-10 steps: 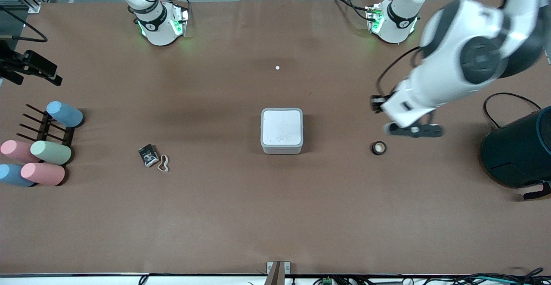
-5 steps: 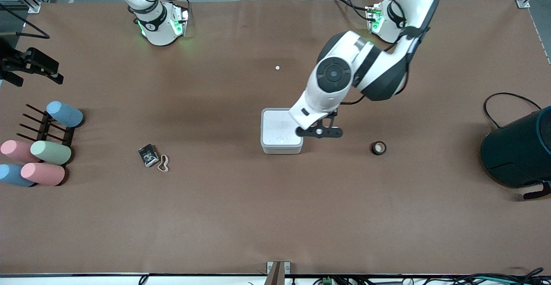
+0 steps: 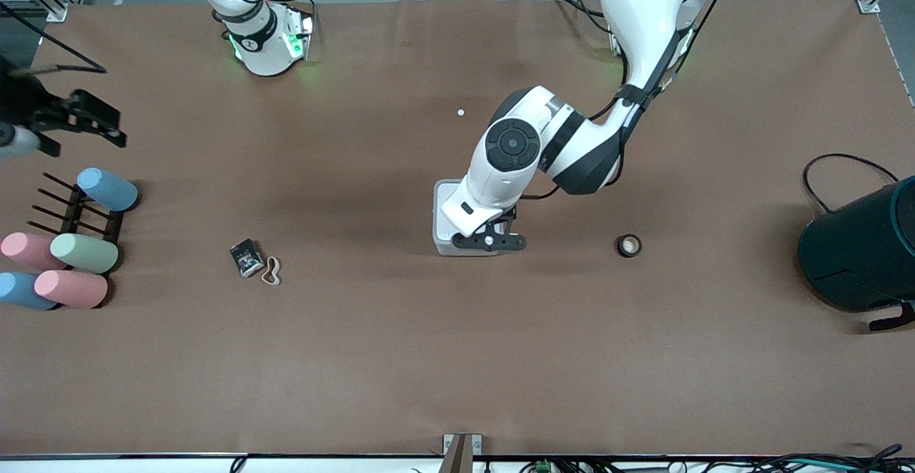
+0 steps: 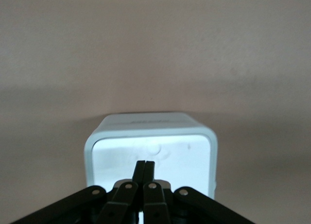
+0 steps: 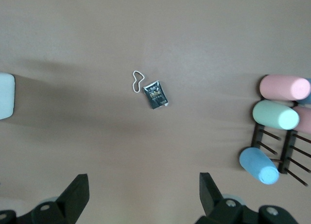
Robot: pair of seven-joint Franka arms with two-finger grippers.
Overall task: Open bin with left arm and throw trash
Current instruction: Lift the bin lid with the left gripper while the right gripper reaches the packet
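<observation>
The light-grey bin (image 3: 442, 210) stands mid-table with its white lid (image 4: 165, 151) down. My left gripper (image 3: 490, 241) is shut and empty, its fingertips (image 4: 144, 162) over the lid at the bin's edge nearer the front camera. The black tape roll (image 3: 629, 246) lies toward the left arm's end. The black wrapper (image 3: 245, 258) and tan rubber band (image 3: 271, 271) lie side by side toward the right arm's end. Both also show in the right wrist view, wrapper (image 5: 156, 94) and band (image 5: 137, 81). My right gripper (image 3: 107, 127) is open and empty, up over the right arm's end.
Pastel cylinders on a black rack (image 3: 71, 244) sit at the right arm's end, also in the right wrist view (image 5: 274, 114). A large dark teal cylinder (image 3: 858, 251) with a cable stands at the left arm's end. A small white dot (image 3: 461, 112) lies farther from the camera than the bin.
My left arm has swung from over the tape roll's area to over the bin, gripper now at the bin's near edge. The right gripper has shifted slightly.
</observation>
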